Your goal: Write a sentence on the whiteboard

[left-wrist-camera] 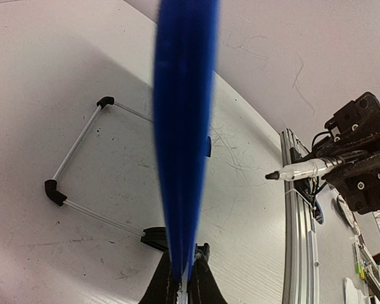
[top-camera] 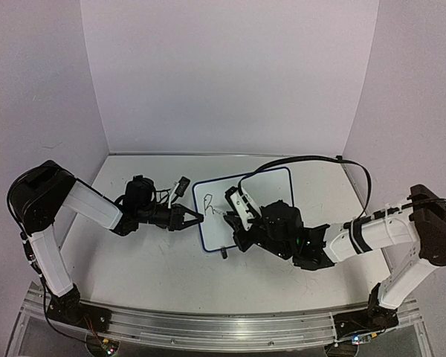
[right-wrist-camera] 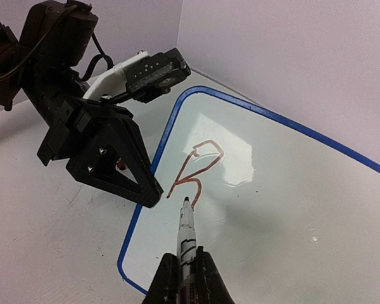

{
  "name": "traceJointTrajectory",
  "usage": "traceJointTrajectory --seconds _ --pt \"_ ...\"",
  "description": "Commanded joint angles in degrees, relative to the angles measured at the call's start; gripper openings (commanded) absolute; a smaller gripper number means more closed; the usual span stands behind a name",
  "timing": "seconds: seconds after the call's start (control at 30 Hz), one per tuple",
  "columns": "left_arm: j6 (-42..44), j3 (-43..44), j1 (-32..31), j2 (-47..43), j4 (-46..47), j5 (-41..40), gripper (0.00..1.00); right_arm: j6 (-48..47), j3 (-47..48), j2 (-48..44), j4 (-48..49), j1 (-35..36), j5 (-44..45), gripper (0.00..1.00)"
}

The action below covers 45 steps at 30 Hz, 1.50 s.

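An aluminium rail [top-camera: 223, 327] runs along the near edge of the table [top-camera: 149, 271], with both arm bases bolted to it. From the near-right corner the right arm reaches in toward the middle. The right gripper [right-wrist-camera: 187, 282] has its jaws pinched on a marker [right-wrist-camera: 187, 231]. The marker's dark tip points at the face of the whiteboard [top-camera: 264, 186], just beside the foot of the writing; I cannot tell whether it touches.

The whiteboard sits at the middle of the table, a little nearer the far edge and turned slightly askew. The right arm covers its near-right part. The sentence [right-wrist-camera: 193, 172] is only a capital R in reddish-brown ink, close to the board's far-left corner.

The left gripper [top-camera: 195, 218] comes in from the table's left edge, and its jaws clamp the board's blue rim on the left side. In the left wrist view that rim runs edge-on up from between the fingers. A black clip foot [left-wrist-camera: 153, 237] sits just beside them, and the wire stand [left-wrist-camera: 78, 144] lies further along. A black cable [top-camera: 312, 160] arcs above the right arm. Plain walls [top-camera: 230, 74] close off the far edge.
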Motion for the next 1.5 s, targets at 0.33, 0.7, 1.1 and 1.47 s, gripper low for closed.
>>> traceJointTrajectory --seconds 0.33,0.7,1.1,1.47 --pt "1.1 0.5 0.2 -0.6 -4.4 -3.5 0.00 0.6 2.7 1.4 1.4 0.3 4.4 0.00" --pt "1.3 0.2 0.2 -0.7 -4.5 -3.6 0.00 0.4 6.1 4.1 1.5 0.2 7.9 0.00" --pt "1.3 0.1 0.2 -1.0 -4.4 -3.5 0.00 0.4 7.5 5.9 1.5 0.3 9.6 0.00" --pt "1.2 0.1 0.2 -1.0 -4.5 -3.5 0.00 0.4 8.3 6.9 1.5 0.2 8.9 0.00"
